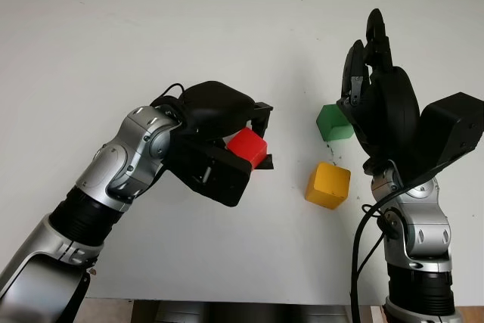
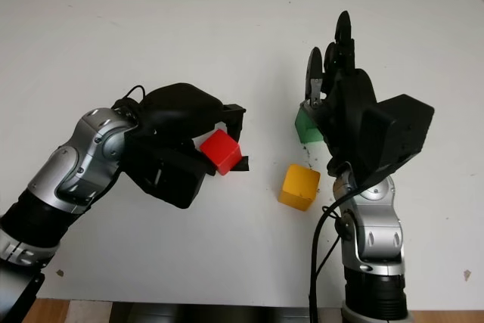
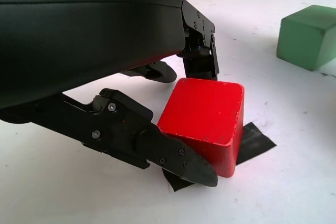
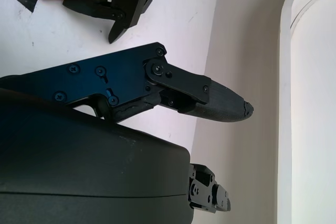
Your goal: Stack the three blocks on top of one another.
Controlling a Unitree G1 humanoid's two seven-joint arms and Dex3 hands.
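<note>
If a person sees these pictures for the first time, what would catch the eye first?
Probably the red block, bright against the white table, gripped in the fingers of the left hand left of centre. Next come the yellow block and the green block, apart on the table to its right. The right hand, open, stands raised beside the green block.

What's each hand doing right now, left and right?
Left hand: shut on the red wooden cube, left of the yellow cube.
Right hand: open, holding nothing, raised beside the green cube.
</note>
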